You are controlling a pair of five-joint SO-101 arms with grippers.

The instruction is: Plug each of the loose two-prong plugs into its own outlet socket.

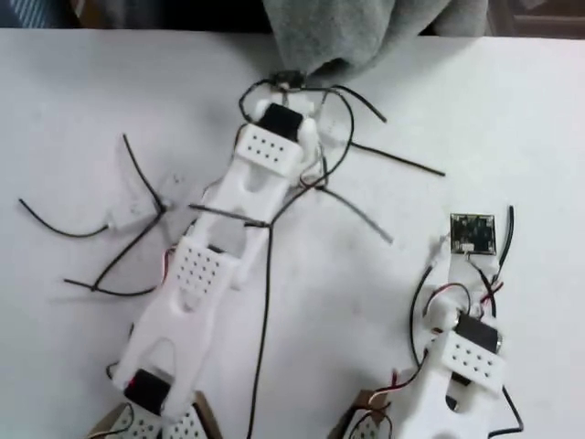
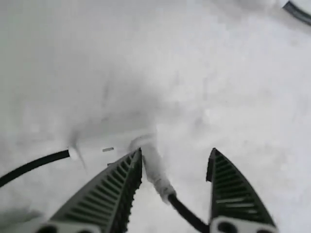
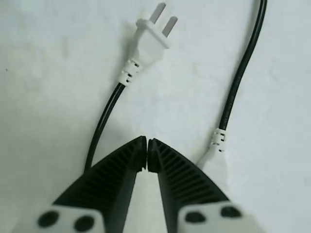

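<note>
In the left wrist view my left gripper (image 2: 176,154) is open low over the white table. A white plug body (image 2: 154,170) with a black cable (image 2: 187,217) lies between its fingers, close against one finger (image 2: 124,182). A white socket piece (image 2: 104,145) with its own black cable (image 2: 29,167) lies just beyond. In the right wrist view my right gripper (image 3: 146,143) is shut on nothing. A white two-prong plug (image 3: 150,41) lies ahead of it, prongs pointing away. A second white plug (image 3: 216,158) is partly hidden behind one finger (image 3: 187,184).
From above, the left arm (image 1: 265,146) stretches to the table's far middle and the right arm (image 1: 471,352) stays near the front right. Black cables (image 1: 119,265) and a white connector (image 1: 123,218) lie at the left. A small circuit board (image 1: 473,233) and grey cloth (image 1: 347,32) are nearby.
</note>
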